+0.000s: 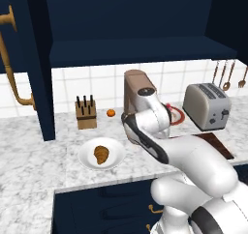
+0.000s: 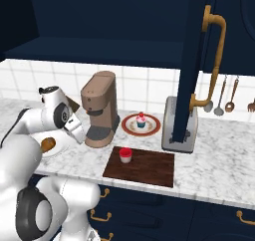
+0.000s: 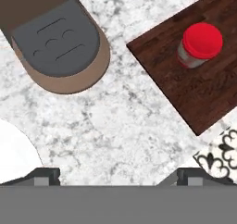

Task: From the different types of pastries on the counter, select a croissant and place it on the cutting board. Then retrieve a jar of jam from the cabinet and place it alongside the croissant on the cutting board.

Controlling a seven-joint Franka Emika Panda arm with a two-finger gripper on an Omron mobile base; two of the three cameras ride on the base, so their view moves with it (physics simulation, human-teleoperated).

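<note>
1 jar of jam (image 2: pixel 125 155) stands upright on the cutting board (image 2: pixel 149 170) (near its left end). Croissant (image 1: pixel 101 154) lies on a white plate (image 1: pixel 87 163) on the table (image 3: pixel 129 121). Fingers (image 3: pixel 46 176) are spread apart, holding nothing.

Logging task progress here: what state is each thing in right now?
croissant: on the white plate, not on the board
jar of jam: upright on the cutting board, lid on
cupcake: on the red-rimmed plate
cabinet: door open
gripper: open, holding nothing
</note>
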